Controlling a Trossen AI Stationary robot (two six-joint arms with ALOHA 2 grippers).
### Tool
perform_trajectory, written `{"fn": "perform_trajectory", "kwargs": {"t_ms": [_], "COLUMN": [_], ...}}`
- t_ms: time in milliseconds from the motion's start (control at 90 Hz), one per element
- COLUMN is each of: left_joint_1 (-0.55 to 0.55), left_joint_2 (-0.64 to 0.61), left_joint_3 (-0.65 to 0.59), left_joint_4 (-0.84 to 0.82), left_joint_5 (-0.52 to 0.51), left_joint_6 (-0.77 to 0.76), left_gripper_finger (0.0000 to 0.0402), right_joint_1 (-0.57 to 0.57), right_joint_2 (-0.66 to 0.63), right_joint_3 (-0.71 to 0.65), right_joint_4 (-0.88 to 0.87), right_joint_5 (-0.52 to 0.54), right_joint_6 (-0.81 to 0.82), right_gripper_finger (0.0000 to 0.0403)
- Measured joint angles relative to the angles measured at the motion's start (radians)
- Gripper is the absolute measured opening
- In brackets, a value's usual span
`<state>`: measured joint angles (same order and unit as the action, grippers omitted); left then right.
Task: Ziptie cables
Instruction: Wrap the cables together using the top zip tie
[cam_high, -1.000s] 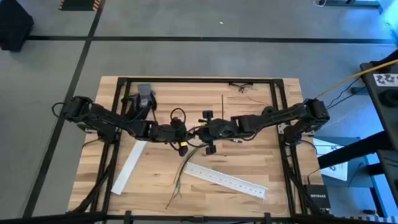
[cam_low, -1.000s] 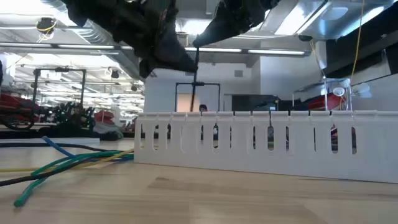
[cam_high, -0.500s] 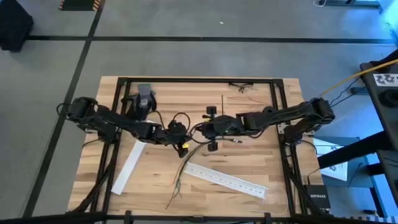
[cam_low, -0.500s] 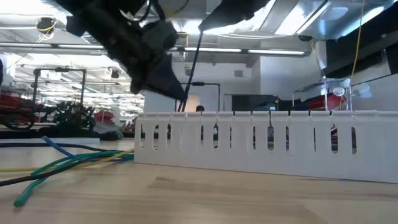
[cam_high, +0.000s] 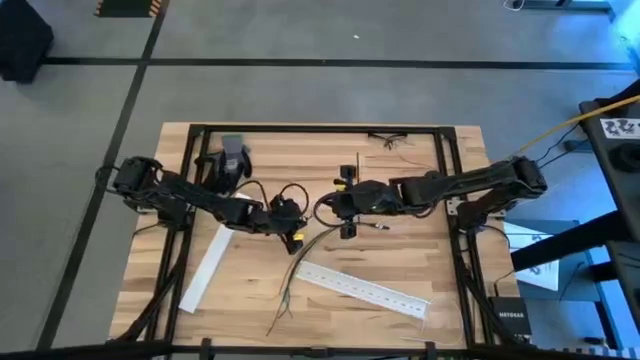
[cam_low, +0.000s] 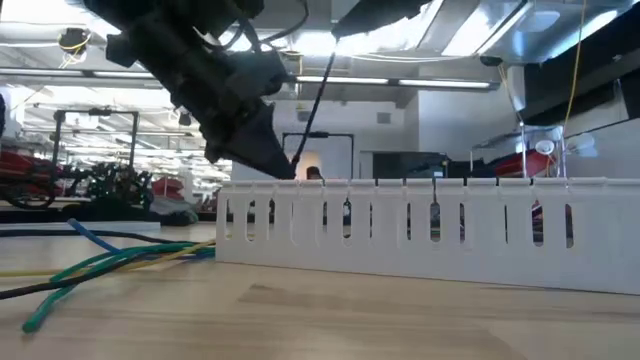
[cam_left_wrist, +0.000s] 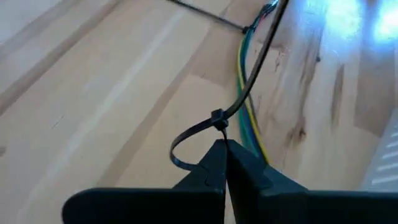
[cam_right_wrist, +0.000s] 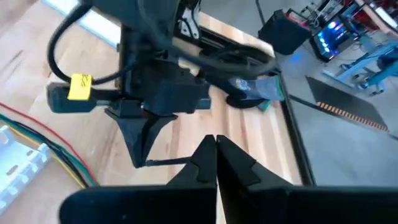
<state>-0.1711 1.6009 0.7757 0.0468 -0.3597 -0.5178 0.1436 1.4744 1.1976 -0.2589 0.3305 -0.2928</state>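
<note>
Right now I see both arms meeting near the middle of the table in the high view. My left gripper sits just left of centre, its fingers pressed together on the looped end of a thin black zip tie; in the left wrist view the loop curls out just beside the fingertips and the tie's tail runs off toward the upper right of the frame. My right gripper is just right of centre, a little higher in the frame, with its two fingers closed against each other; I cannot make out from the right wrist view whether anything thin is pinched between them. The cables lie on the wood below the two grippers, running down toward the lower centre of the high view and splaying at the ends; in the low view they show as green, blue and yellow strands at the lower left. A long white perforated strip lies at a slant to the right of the cables, and another white strip lies to their left
</note>
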Motion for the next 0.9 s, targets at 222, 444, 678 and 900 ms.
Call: {"fn": "perform_trajectory", "kwargs": {"t_ms": [222, 444, 678, 900], "left_joint_1": [0.000, -0.002, -0.020, -0.042], "left_joint_2": [0.000, 0.000, -0.047, -0.096], "left_joint_3": [-0.002, -0.002, -0.002, -0.001], "left_joint_4": [0.025, 0.035, -0.017, -0.031], "left_joint_5": [0.002, 0.007, 0.012, 0.009], "left_joint_6": [0.002, 0.004, 0.004, 0.002], "left_gripper_finger": [0.0000, 0.0000, 0.0000, 0.0000], "right_joint_1": [0.000, 0.000, 0.000, 0.000], "right_joint_2": [-0.018, -0.023, -0.061, -0.065], "right_joint_3": [0.000, 0.002, 0.002, -0.008], "right_joint_4": [-0.017, -0.052, -0.222, -0.434], "right_joint_5": [0.001, 0.013, 0.018, -0.014], "right_joint_6": [0.041, 0.100, 0.170, 0.276], "right_gripper_finger": [0.0001, 0.0022, 0.0102, 0.0149]}}
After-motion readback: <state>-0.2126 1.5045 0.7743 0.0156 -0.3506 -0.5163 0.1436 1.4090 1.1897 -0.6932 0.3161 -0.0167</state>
